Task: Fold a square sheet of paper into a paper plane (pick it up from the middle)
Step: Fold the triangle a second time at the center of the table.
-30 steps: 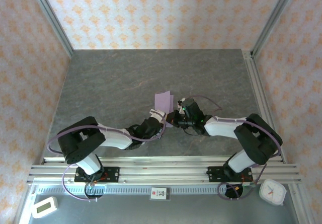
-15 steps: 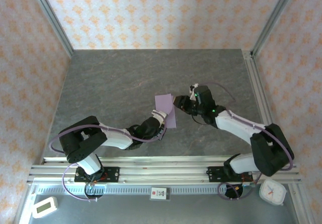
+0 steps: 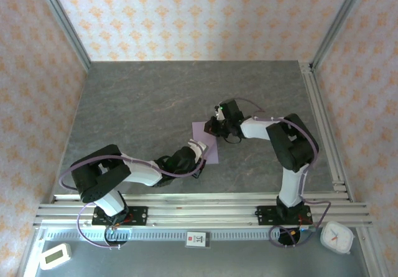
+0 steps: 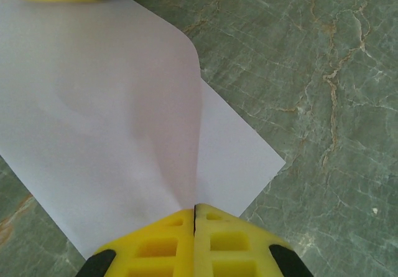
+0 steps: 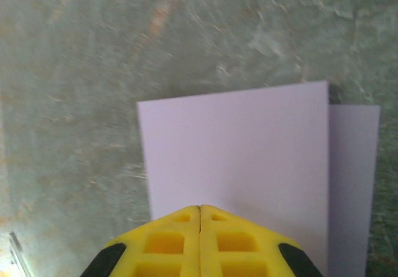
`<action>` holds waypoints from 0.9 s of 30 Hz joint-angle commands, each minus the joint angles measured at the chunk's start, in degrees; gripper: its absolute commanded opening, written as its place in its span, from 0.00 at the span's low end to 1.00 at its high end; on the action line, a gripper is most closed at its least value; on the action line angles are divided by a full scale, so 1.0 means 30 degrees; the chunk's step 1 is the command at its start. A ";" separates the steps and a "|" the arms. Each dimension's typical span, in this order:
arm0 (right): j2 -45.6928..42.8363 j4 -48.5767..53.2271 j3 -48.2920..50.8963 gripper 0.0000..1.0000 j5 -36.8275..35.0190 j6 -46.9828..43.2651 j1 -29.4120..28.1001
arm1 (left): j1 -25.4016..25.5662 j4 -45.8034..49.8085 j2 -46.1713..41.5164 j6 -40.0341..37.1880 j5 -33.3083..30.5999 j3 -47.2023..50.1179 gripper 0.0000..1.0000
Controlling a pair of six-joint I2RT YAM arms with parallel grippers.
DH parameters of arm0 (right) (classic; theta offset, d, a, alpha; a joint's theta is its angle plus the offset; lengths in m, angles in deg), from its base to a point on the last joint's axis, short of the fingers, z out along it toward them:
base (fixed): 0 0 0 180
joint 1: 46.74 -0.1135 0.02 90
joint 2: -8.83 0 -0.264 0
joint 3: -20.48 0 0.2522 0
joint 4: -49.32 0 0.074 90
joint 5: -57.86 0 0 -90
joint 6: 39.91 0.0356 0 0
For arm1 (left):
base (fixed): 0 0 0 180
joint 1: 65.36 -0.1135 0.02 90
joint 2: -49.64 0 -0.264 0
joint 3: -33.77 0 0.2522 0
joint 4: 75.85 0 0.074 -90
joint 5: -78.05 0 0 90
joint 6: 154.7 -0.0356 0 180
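The square sheet of paper [image 3: 211, 151] is pale lilac and lies mid-table, folded so one layer overlaps another [image 5: 236, 146]. My left gripper [image 3: 200, 147] is at its near edge, shut on it. In the left wrist view the sheet [image 4: 112, 121] bows upward and a crease runs straight into the closed tips [image 4: 195, 206]. My right gripper [image 3: 211, 127] is at the sheet's far end. Its jaws [image 5: 199, 207] are shut over the upper layer with no paper visibly between them. The lower layer [image 5: 353, 183] sticks out on the right.
The grey marbled table [image 3: 137, 103] is walled on three sides by patterned panels. A metal rail [image 3: 199, 211] carrying both arm bases runs along the near edge. A white timer [image 3: 55, 256] and a small clock [image 3: 336, 237] sit below the rail.
My right gripper left the near part of the sheet, opened briefly, swung to the sheet's far end and shut again. My left gripper closed fully and kept its place.
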 commanded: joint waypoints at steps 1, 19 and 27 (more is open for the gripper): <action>0.0415 0.0223 -0.0278 0.03 -0.0036 -0.0872 -0.0005 | -0.0263 -0.0524 -0.0180 0.0329 0.0786 0.0202 0.00; 0.1477 -0.0300 0.0827 0.00 -0.0264 -0.0910 0.0009 | -0.2538 -0.0922 -0.0744 0.0987 0.2195 0.0719 0.00; 0.1431 -0.0419 0.0945 0.00 -0.0231 -0.0793 0.0008 | -0.2817 -0.0728 -0.0114 0.1126 0.1600 0.0701 0.00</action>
